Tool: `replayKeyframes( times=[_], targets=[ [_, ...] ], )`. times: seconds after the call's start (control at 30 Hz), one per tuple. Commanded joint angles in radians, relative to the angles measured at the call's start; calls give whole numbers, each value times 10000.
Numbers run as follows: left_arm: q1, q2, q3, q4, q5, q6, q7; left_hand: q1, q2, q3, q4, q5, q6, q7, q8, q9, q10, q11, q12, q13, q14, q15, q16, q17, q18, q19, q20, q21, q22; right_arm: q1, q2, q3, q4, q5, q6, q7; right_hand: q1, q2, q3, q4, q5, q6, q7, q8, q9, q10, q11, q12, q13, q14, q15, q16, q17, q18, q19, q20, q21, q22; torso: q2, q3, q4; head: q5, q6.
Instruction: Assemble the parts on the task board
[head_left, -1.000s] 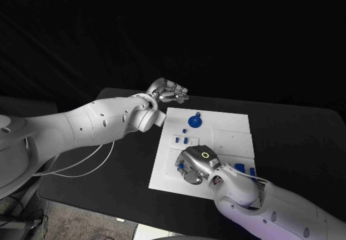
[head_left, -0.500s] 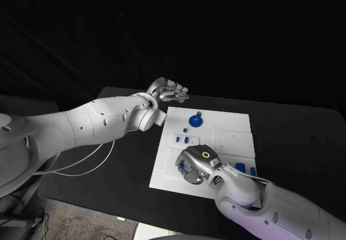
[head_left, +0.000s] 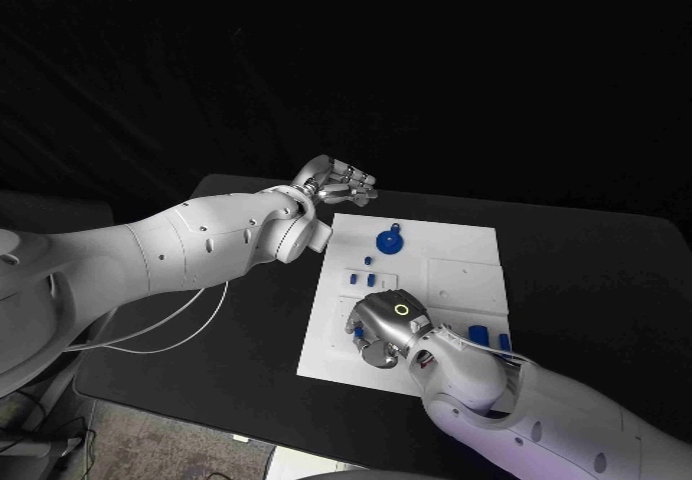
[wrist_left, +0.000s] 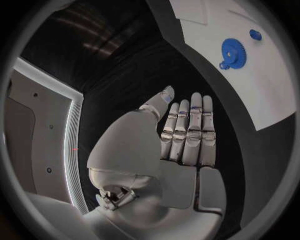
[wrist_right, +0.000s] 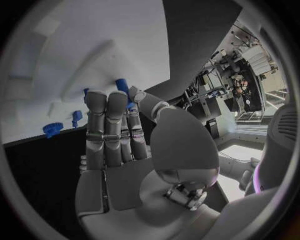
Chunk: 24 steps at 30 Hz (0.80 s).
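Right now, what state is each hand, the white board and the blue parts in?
Left hand: empty, fingers straight and together, over the black table beyond the board.
Right hand: low over the board, fingers at a small blue peg; grip unclear.
White task board: flat on the table.
Blue gear: lying on the board, untouched.

robot hand (wrist_right: 119, 145) over task board (wrist_right: 75, 55), blue parts (wrist_right: 122, 85)
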Motion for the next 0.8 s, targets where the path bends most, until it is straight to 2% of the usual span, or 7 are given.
replayKeyframes(
  times=[0.03, 0.43, 0.6, 0.67, 0.73, 0.77, 0.8],
  targets=[
    [21, 24, 6, 39, 39, 142, 28, 63, -23, 9, 51, -23, -26, 11, 11, 14, -55, 21, -1, 2, -64, -16, -16, 11, -58, 40, 20, -11, -10, -40, 25, -113, -102, -367, 784, -171, 39, 103, 22, -48, 22, 70, 10, 28, 10, 633, -431, 39, 93, 11, -69, -65, 4, 90, 373, -65, 17, 36, -1, -1, 4, -3, -14],
    [21, 32, 6, 39, 39, 167, 8, 72, -25, 0, 52, -26, -33, 12, 13, 15, -73, 26, 0, 2, -69, -14, -16, 10, -55, 46, 22, -9, -50, -11, 59, -214, -114, -136, 553, 17, -52, 39, 182, -149, 22, -5, 34, 14, -13, 555, -400, 26, 76, 6, -62, -122, -17, 99, 360, -70, -173, 30, -3, 11, -4, 4, -16],
    [21, 13, 5, 43, 38, 176, -5, 69, -27, -6, 53, -28, -33, 12, 12, 15, -85, 31, -1, 2, -83, -8, -19, 8, -56, 42, 26, -11, -65, -9, -27, -221, -64, 183, -207, 42, -747, -595, -7, -37, 145, -1169, 323, 0, -85, -1006, 43, 17, -5, 9, 277, -90, -84, 201, 343, 233, -580, -120, -2, 22, -10, -7, -20],
    [21, 6, 5, 43, 38, 178, -11, 69, -27, -6, 53, -29, -33, 12, 12, 15, -86, 31, -1, 2, -83, -8, -19, 8, -56, 42, 27, -11, -66, -9, -63, -222, -32, 291, -596, 25, -892, -920, -434, 48, 120, -1631, 288, 1, -101, -1819, 229, 23, -5, 17, 423, -119, -182, 318, 343, 383, -941, -311, 0, 25, -12, -7, -21],
    [21, 1, 5, 44, 37, 182, -16, 66, -30, -10, 56, -35, -34, 15, 12, 15, -101, 36, 0, 2, -90, -4, -17, 8, -56, 40, 32, -13, -82, -9, -92, -223, -1, 407, -980, 20, -344, -859, -1853, 353, 138, -1993, 204, 18, -99, -2453, 363, 48, -2, 19, 533, -138, -467, 575, 396, 570, -1370, -737, -3, 26, -17, -11, -13],
    [21, -1, 5, 45, 37, 185, -18, 66, -30, -10, 56, -35, -34, 15, 12, 15, -101, 36, 0, 2, -90, -4, -17, 8, -56, 40, 32, -13, -82, -9, -105, -223, 15, 461, -1168, 23, -332, -972, -1983, 405, 111, -2107, 161, 0, -107, -2733, 436, 19, -12, -2, 550, -144, -506, 604, 381, 576, -1555, -837, -6, 24, -17, -24, -1],
    [21, -2, 5, 45, 36, 187, -19, 66, -30, -10, 56, -35, -34, 15, 12, 15, -101, 36, 0, 2, -90, -4, -17, 8, -56, 40, 32, -13, -82, -9, -112, -223, 27, 492, -1270, 24, -279, -1059, -2152, 505, 104, -2315, 8, 11, -102, -2974, 510, 22, -15, -11, 577, -147, -541, 645, 376, 594, -1675, -921, -6, 26, -18, -29, 6]
  ],
)
